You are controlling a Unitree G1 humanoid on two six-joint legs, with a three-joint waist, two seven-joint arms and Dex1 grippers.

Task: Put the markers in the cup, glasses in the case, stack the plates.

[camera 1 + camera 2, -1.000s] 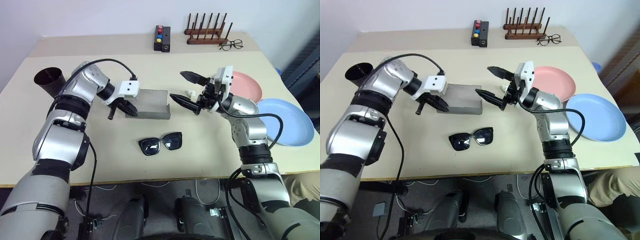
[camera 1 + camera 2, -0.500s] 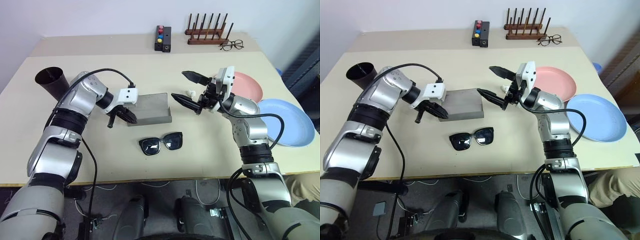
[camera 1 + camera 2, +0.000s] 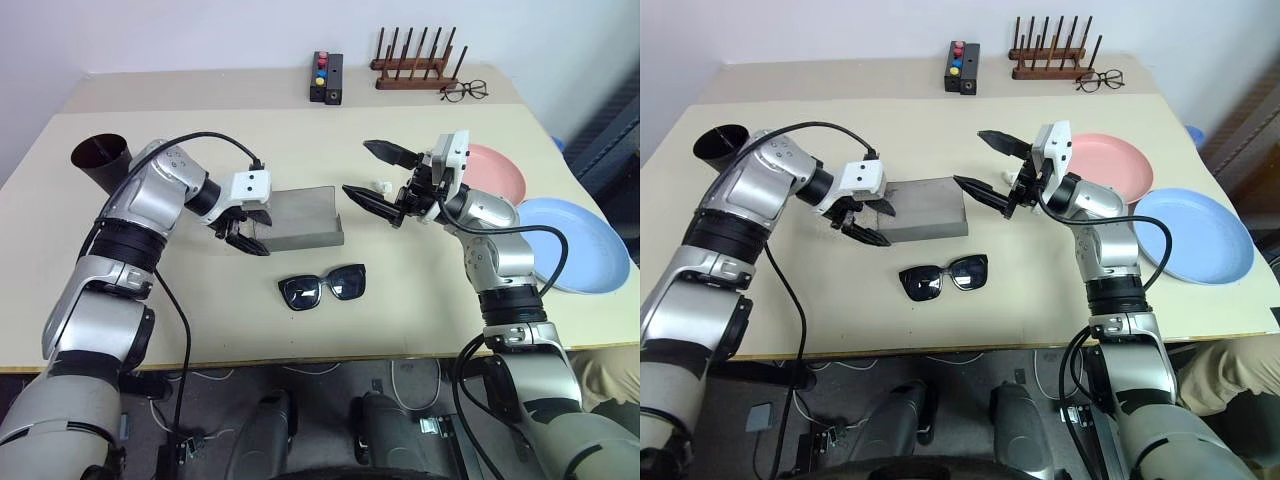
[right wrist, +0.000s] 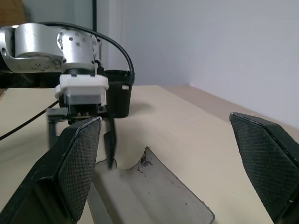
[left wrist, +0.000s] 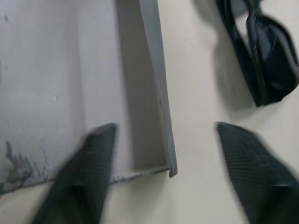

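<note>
The grey case (image 3: 305, 215) lies mid-table, its shallow inside and thin side wall (image 5: 159, 93) facing up. My left gripper (image 3: 240, 232) is open at the case's left end, one finger (image 5: 84, 182) over the inside and the other on the table side. The black sunglasses (image 3: 322, 287) lie folded open in front of the case. My right gripper (image 3: 375, 178) hovers open and empty just right of the case. The black cup (image 3: 98, 160) stands at the far left. A pink plate (image 3: 495, 170) and a blue plate (image 3: 575, 240) lie side by side on the right. The markers are out of view.
At the table's back stand a small black box with coloured buttons (image 3: 324, 78) and a wooden peg rack (image 3: 412, 65), with thin-framed eyeglasses (image 3: 462, 91) beside it. The blue plate overhangs the table's right edge.
My left gripper has gone from shut to open and drawn slightly back from the case's left end. The case has settled flatter. The right arm has not moved.
</note>
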